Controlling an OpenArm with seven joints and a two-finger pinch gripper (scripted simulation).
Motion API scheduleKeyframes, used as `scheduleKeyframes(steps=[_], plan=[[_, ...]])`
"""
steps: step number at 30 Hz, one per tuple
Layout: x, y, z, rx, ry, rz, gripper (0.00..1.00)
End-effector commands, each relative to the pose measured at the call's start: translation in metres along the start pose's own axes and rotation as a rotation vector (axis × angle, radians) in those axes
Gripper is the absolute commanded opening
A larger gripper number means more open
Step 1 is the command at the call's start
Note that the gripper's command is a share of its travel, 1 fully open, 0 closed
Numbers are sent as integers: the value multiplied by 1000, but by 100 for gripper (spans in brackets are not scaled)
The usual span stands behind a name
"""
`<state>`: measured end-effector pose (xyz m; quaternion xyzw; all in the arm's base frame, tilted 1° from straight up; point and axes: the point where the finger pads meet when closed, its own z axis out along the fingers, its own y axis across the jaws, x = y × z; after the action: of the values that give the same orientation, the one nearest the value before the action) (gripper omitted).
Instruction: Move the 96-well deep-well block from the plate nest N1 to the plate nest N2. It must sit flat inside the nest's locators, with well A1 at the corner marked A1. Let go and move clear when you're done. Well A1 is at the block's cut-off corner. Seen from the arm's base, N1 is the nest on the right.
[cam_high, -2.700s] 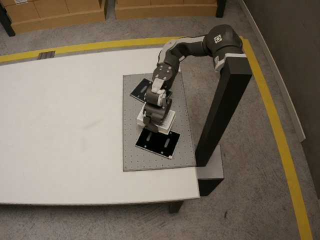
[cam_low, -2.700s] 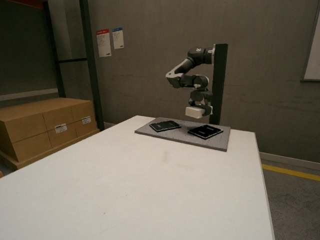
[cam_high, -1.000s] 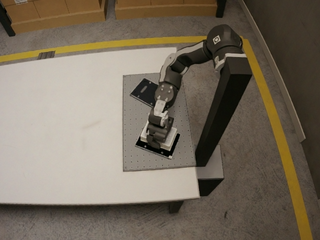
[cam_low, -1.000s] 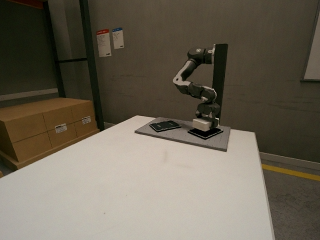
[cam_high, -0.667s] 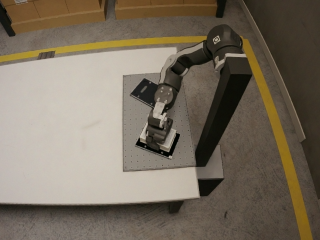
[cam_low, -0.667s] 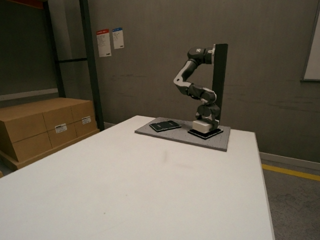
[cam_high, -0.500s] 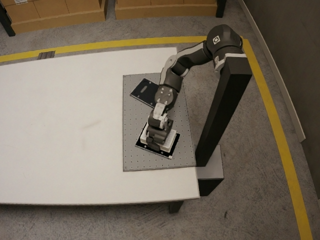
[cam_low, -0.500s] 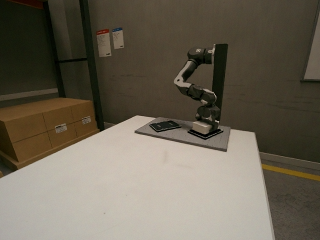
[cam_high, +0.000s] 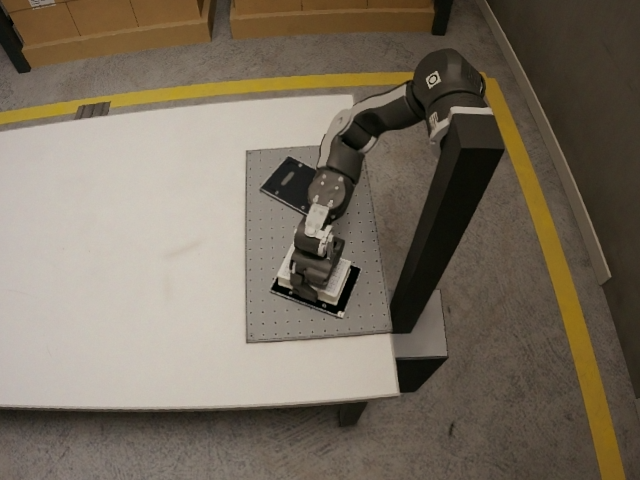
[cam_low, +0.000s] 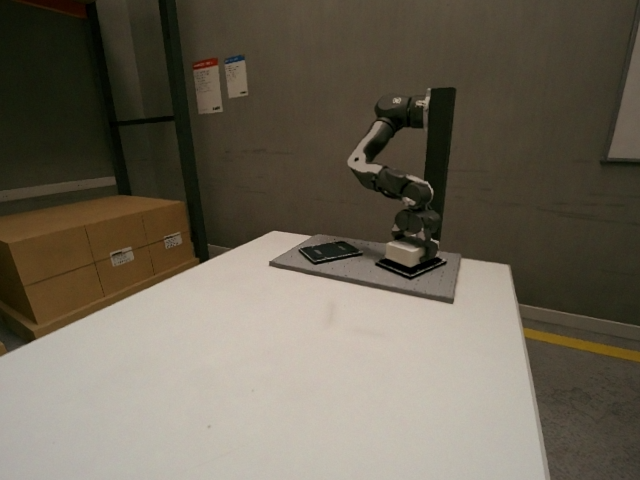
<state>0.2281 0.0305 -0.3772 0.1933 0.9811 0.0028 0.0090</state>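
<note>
The gripper (cam_high: pixel 308 279) hides much of the deep-well block (cam_high: pixel 338 281), so its cut-off corner cannot be made out. Its jaws are clamped on the block, which sits on the near black nest (cam_high: pixel 347 302). Farther along the grey perforated plate (cam_high: pixel 268 320), the second nest (cam_high: pixel 286 180) lies partly under the arm (cam_high: pixel 361 124).

No words can be read. The two wall posters (cam_low: pixel 219 82) and the box labels (cam_low: pixel 122 256) are too small and blurry.
</note>
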Motion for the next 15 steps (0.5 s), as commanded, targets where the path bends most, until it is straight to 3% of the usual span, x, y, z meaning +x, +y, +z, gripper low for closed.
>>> scheduleKeyframes(steps=[1,15], plan=[[0,0,-2,0,1,5,0],[3,-3,1,6,3,1,0]])
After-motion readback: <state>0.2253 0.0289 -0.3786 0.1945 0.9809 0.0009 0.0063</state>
